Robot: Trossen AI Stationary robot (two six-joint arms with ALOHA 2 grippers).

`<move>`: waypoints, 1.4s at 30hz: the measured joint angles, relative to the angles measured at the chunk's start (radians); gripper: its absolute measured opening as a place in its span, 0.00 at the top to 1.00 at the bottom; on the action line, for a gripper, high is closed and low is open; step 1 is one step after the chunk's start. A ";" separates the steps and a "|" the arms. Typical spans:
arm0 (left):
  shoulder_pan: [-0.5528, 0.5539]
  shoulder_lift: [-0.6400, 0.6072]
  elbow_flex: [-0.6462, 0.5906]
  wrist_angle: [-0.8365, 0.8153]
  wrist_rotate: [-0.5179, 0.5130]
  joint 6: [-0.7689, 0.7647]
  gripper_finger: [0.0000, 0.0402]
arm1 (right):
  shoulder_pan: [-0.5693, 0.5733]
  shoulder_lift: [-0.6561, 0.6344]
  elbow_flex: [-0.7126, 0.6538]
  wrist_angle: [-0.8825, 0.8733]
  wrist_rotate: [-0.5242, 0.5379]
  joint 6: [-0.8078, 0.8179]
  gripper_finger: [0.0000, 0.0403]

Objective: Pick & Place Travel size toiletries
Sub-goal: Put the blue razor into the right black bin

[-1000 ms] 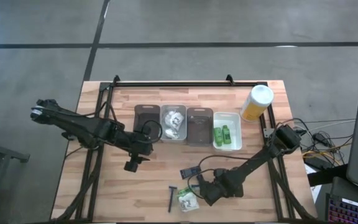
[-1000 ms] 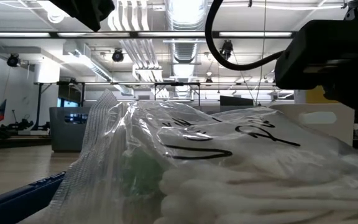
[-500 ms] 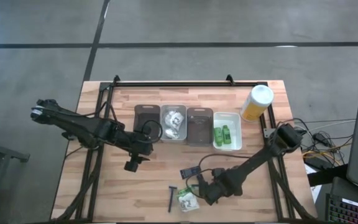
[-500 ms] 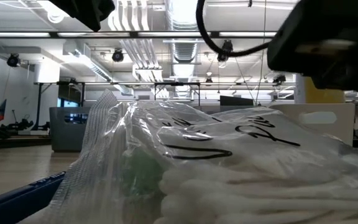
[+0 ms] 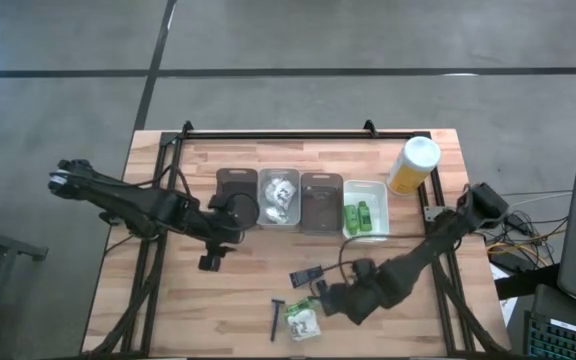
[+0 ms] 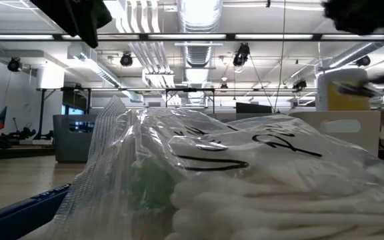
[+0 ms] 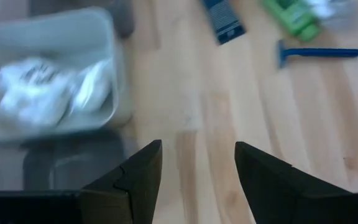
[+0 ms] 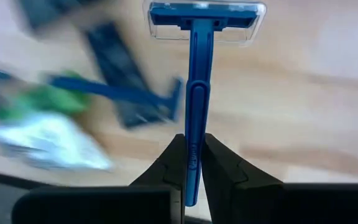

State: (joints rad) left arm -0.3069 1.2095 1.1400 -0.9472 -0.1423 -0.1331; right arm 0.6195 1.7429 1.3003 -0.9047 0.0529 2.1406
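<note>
The right gripper has its fingers clamped on the handle of a blue razor, whose head points away from the wrist, above the wood. Seen from above, this gripper is at about 5 o'clock on the table. Just beside it lie a packet with a green tube, a second razor at 6 o'clock, and a dark piece toward the centre. At 12 o'clock stands a row of four trays: one holds white packets, another green tubes. A yellow bottle stands at 2 o'clock. The left gripper hangs parted and empty at 9 o'clock, near the trays.
</note>
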 joint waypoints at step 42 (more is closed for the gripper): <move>-0.003 -0.380 -0.199 -0.166 -0.057 -0.460 0.49 | -0.675 0.021 0.037 0.150 -0.074 -0.884 0.48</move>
State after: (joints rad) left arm -0.3099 0.8295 0.9413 -1.1130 -0.1990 -0.5927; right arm -0.0556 1.7641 1.3368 -0.7544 -0.0210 1.2565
